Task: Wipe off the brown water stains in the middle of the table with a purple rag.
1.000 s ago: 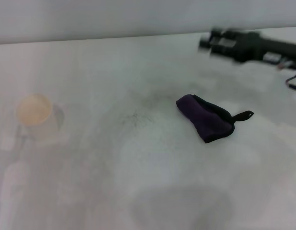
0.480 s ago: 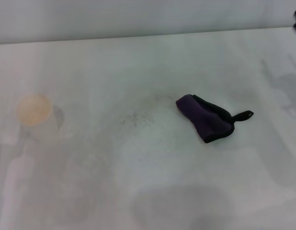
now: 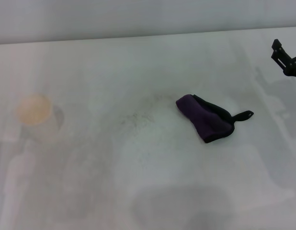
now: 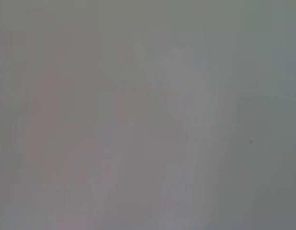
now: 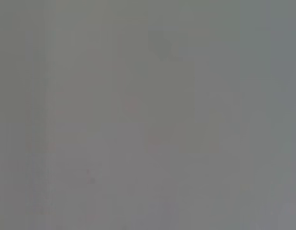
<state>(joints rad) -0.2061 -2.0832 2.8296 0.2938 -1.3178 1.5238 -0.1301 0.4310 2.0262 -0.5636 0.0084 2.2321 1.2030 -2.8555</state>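
Note:
The purple rag (image 3: 205, 123) lies bunched on the white table (image 3: 153, 191), right of the middle, with its black loop tab (image 3: 244, 115) pointing right. No tan-brown stain shows; only faint dark specks (image 3: 137, 117) mark the tabletop left of the rag. Part of my right gripper (image 3: 285, 59) shows at the right edge, well behind and to the right of the rag and apart from it. My left gripper is out of view. Both wrist views show only a blank pale surface.
A white paper cup (image 3: 36, 116) with tan contents stands at the left of the table. The table's far edge (image 3: 138, 38) meets a pale wall at the back.
The right arm reached over the back right of the table a second ago, pulled out past the right edge, and now only its gripper tip shows there. The rag has not moved.

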